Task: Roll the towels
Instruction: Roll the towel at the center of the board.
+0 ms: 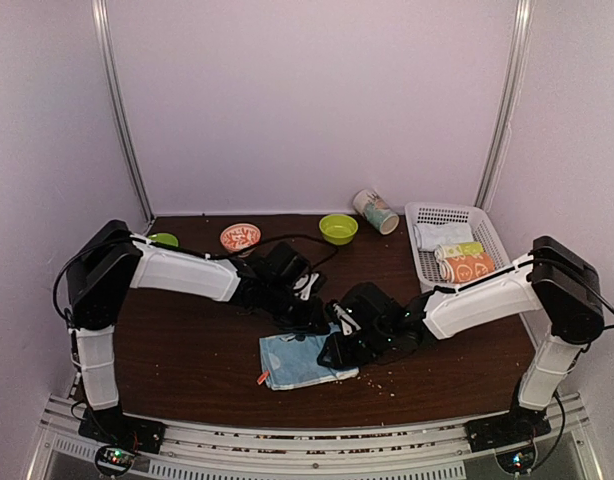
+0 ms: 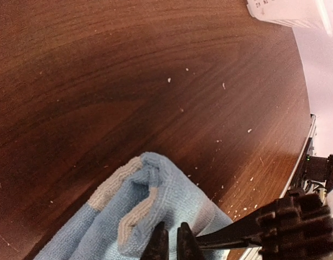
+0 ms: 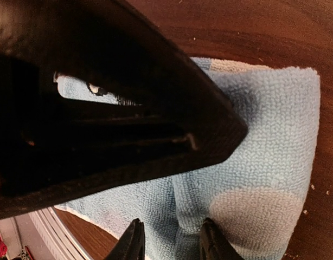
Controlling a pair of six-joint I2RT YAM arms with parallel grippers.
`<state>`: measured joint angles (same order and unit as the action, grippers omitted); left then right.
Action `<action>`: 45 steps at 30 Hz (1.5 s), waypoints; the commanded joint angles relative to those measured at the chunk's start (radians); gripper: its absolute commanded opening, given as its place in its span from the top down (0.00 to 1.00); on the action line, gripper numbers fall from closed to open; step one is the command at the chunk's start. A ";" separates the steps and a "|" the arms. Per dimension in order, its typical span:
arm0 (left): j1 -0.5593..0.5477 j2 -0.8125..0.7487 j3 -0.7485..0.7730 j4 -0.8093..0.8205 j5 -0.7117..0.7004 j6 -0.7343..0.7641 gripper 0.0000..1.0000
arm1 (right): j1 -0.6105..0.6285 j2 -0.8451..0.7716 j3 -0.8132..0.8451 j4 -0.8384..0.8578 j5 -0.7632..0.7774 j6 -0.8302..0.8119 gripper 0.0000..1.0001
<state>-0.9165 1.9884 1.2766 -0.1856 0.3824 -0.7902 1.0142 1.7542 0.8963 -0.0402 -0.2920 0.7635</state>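
Table (image 1: 187, 350): dark wood, pale walls on three sides.

Left arm (image 1: 182, 270) and right arm (image 1: 487, 295): both reach inward and meet over the near-centre of the table.

Basket (image 1: 427, 212): white, slotted, at the far right. It holds three rolls in a row: pale roll (image 1: 442, 235) furthest back, yellow-green roll (image 1: 457, 250) in the middle, orange towel (image 1: 469, 267) nearest, rolled up.

Blue towel (image 1: 292, 362): on the table near the front edge, just under both wrists and well apart from the basket. It lies mostly flat and unrolled, with its far end turned over in a loose fold. It has pale round patches. A small red tab (image 1: 262, 378) sticks out at its near left corner.

Left gripper (image 2: 169, 244): fingers (image 2: 157, 245) drawn almost together, clenched on the turned-over edge of the blue towel, which stands up off the wood there.

Right gripper (image 3: 172, 241): fingers (image 3: 132, 242) apart, one on each side of a raised ridge in the cloth. No clamp on the ridge shows. The left gripper's dark body fills the upper left of the right wrist view.

Green bowl (image 1: 338, 228): far centre, upright.

Patterned bowl (image 1: 240, 237): orange and white, far left of centre.

Cup (image 1: 375, 211): on its side between the green bowl and the basket.

Crumbs (image 2: 169, 80): pale specks scattered over the wood beyond the blue towel.
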 commanded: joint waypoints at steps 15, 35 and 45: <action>0.021 0.092 0.001 0.083 0.024 -0.030 1.00 | 0.020 -0.172 -0.038 -0.224 0.117 -0.109 0.69; 0.027 0.100 -0.024 0.058 -0.011 -0.005 1.00 | -0.005 -0.247 -0.144 -0.077 0.069 -0.027 0.52; 0.027 0.088 -0.051 0.075 -0.016 -0.016 1.00 | -0.124 -0.150 -0.297 0.367 -0.112 0.236 0.51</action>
<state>-0.8982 2.0701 1.2621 -0.0929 0.4007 -0.8162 0.9138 1.5520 0.6331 0.0860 -0.3199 0.8646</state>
